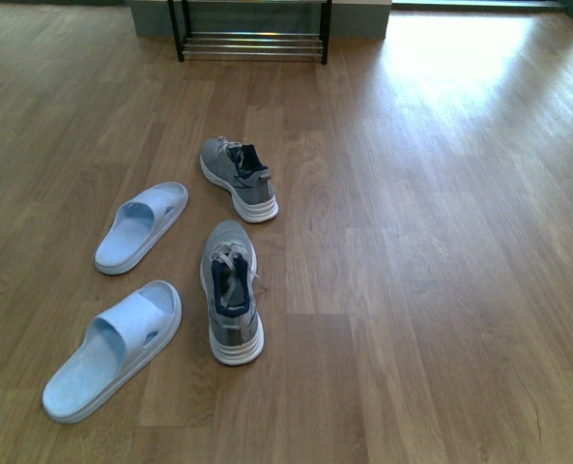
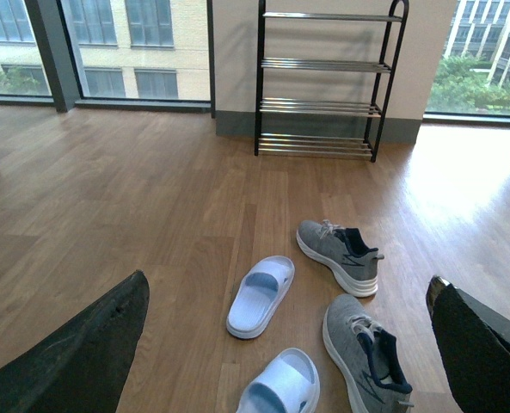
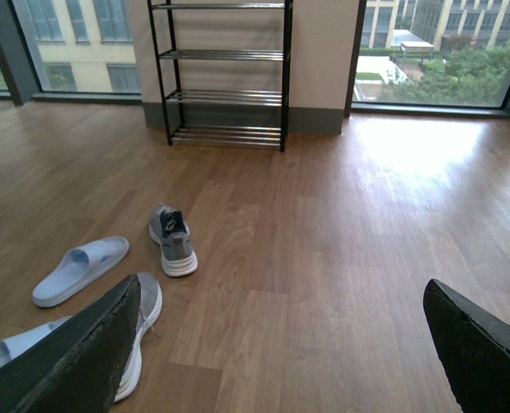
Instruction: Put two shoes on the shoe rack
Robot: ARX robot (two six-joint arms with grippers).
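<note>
Found left gripper [image 2: 289, 288] and right gripper [image 3: 282, 288] spread wide, holding nothing; near sneaker [image 1: 233, 304] on floor [image 1: 441, 290] just beside slippers [image 1: 117, 348], far sneaker [image 1: 240, 179] close beyond, rack [image 1: 252, 43] well apart against wall [image 3: 323, 52].

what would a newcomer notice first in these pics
The eye lands on footwear strewn across the wooden floor: a near grey sneaker and a far grey sneaker mid-floor, with a near pale blue slide and a far pale blue slide to their left. Behind them, against the back wall, the shoe rack stands with bare chrome tiers.
</note>
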